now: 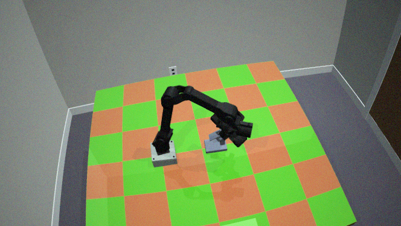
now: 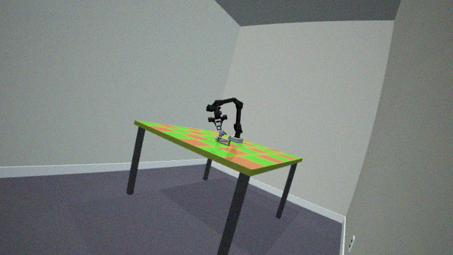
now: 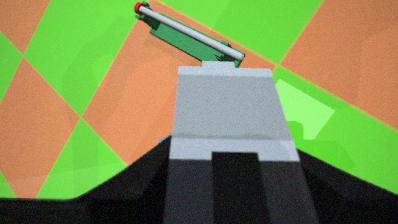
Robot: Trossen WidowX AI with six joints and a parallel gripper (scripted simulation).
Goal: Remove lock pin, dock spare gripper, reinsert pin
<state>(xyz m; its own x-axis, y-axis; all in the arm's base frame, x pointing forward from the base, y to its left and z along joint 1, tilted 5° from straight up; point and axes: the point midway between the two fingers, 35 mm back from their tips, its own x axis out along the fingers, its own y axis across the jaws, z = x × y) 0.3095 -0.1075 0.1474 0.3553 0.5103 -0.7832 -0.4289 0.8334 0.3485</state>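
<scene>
My gripper (image 2: pixel 218 120) (image 3: pixel 221 144) is shut on the spare gripper (image 2: pixel 218 126) (image 3: pixel 226 105), a pale grey block with a narrow tab at its far end. It holds it above the table, over the mount's tilted socket in the exterior view; whether they touch I cannot tell. The blue-grey mount (image 1: pixel 215 147) (image 2: pixel 222 140) stands on the table, its socket (image 1: pixel 215 136) partly behind the arm in the top view. None of the mount shows in the wrist view. The lock pin (image 3: pixel 192 34), silver with a red head, lies out of the socket on a green holder (image 3: pixel 177 40).
The arm's pale base (image 1: pixel 164 162) (image 2: pixel 236 139) stands to the left of the mount in the top view. The checkered table (image 1: pixel 145 208) (image 2: pixel 273 158) carries everything. The arm hides the green holder and pin in the top view.
</scene>
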